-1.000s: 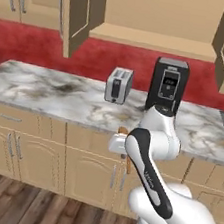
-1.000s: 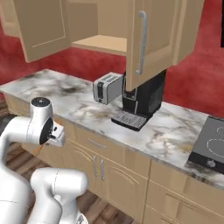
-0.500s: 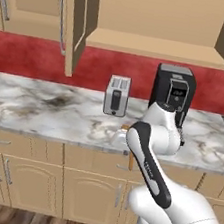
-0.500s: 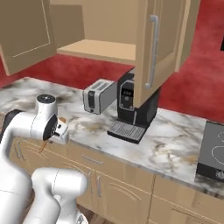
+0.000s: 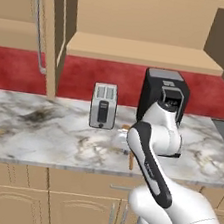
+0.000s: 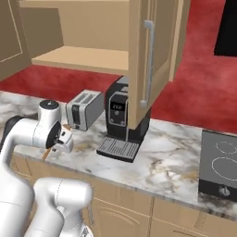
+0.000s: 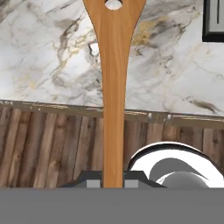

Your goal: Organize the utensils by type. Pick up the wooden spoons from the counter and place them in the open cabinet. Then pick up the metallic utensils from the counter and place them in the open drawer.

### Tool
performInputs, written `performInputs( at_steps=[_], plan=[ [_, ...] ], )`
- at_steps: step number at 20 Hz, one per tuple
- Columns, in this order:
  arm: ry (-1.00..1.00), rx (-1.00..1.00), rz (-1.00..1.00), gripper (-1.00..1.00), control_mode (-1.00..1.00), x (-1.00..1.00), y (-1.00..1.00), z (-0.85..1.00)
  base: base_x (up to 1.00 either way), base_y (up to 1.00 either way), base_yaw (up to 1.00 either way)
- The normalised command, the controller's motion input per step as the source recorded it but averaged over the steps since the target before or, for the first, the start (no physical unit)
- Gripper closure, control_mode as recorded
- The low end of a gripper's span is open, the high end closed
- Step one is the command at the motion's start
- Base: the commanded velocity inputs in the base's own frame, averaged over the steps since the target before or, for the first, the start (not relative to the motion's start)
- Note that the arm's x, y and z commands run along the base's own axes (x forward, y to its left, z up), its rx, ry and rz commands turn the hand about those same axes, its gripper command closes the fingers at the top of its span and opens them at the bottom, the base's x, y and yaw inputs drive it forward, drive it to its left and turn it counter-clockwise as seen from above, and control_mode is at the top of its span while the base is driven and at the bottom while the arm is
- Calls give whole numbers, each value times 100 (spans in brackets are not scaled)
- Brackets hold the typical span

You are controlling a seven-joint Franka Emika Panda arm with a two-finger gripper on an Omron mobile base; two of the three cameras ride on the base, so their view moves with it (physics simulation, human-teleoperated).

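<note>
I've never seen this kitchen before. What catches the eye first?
In the hand view, a wooden spoon runs up from the gripper, shut on its handle, above the marble counter. Behind, a toaster and black coffee machine stand under the open cabinet.

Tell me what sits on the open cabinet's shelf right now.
The open cabinet shelf looks bare where it shows; its right end is hidden behind the door in the right base view. One wooden spoon is in the gripper, above the counter edge.
</note>
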Motion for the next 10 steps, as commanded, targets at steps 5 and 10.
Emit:
performInputs(
  at_steps=[5,10],
  plan=[
    [0,0,0,100,100,0,0,0,72,35,0],
    [0,0,0,100,100,0,0,0,46,20,-15]
  ],
)
